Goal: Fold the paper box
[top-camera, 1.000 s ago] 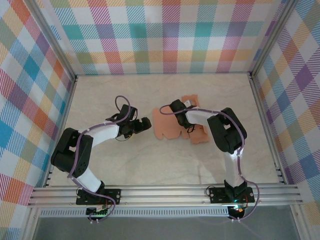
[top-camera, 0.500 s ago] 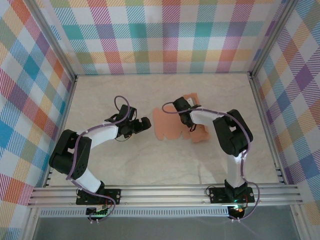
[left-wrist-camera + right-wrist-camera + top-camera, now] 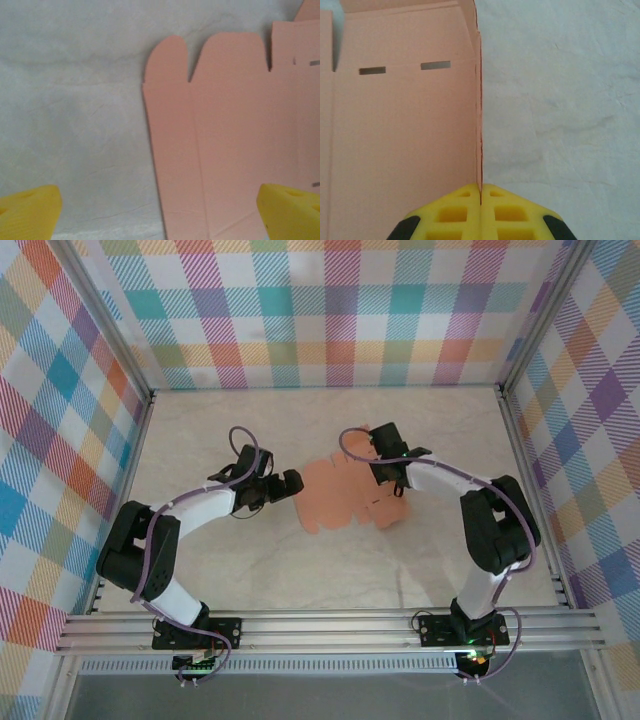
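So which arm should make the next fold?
Probably the right: the right gripper is shut on an edge of the paper box, while the left gripper hangs open near its other edge, holding nothing.

An overhead camera looks down; both wrist cameras closely face the paper box [image 3: 335,495].

Pale marbled table [image 3: 250,570] is carrying a salmon-orange paper box [image 3: 340,495], sitting near the middle as an unfolded die-cut sheet. Most of the sheet is lying flat on the surface, rounded flaps pointing to the front and back. Its right edge panel is standing up off the tabletop.
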`<state>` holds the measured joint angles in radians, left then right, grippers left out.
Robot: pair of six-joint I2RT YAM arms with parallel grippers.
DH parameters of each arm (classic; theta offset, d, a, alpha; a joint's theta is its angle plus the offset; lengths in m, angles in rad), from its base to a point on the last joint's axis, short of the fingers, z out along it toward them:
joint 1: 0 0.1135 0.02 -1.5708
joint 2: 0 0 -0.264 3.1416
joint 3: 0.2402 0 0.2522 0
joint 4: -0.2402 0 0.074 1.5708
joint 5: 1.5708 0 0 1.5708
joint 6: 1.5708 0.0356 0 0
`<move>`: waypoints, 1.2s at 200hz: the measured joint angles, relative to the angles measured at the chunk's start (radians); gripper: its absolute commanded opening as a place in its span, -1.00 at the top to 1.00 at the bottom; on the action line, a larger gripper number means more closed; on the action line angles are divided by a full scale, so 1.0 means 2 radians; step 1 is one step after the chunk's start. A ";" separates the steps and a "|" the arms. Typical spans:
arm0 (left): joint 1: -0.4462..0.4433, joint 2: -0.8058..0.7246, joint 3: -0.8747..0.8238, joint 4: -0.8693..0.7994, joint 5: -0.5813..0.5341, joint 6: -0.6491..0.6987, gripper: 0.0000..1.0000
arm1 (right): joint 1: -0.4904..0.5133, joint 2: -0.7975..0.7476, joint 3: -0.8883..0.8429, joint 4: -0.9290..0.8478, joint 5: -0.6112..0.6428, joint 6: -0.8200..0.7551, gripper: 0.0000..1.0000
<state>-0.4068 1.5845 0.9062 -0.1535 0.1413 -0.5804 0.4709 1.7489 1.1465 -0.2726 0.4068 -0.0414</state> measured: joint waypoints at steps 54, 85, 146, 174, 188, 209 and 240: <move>-0.011 0.019 0.130 -0.034 0.006 0.006 -1.00 | -0.007 -0.011 -0.031 0.051 -0.087 -0.001 1.00; -0.043 0.073 0.250 -0.068 0.006 0.004 -0.95 | -0.006 -0.018 -0.043 0.078 -0.105 -0.020 1.00; -0.072 0.234 0.492 -0.180 0.021 -0.029 -0.68 | 0.021 -0.031 -0.095 0.147 -0.086 -0.097 1.00; -0.076 0.299 0.589 -0.234 0.031 -0.039 -0.52 | 0.033 -0.031 -0.106 0.173 -0.068 -0.124 1.00; -0.076 0.330 0.636 -0.258 0.035 -0.040 -0.48 | 0.037 -0.031 -0.109 0.181 -0.064 -0.131 1.00; -0.077 0.362 0.677 -0.283 0.043 -0.041 -0.43 | 0.037 -0.031 -0.110 0.189 -0.064 -0.138 1.00; -0.077 0.388 0.689 -0.303 0.051 -0.045 -0.40 | 0.037 -0.031 -0.111 0.196 -0.064 -0.143 1.00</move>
<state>-0.5613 2.3608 2.2848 -0.7601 0.2436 -0.6701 0.5457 1.6871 0.9253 0.1192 0.2794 -0.3271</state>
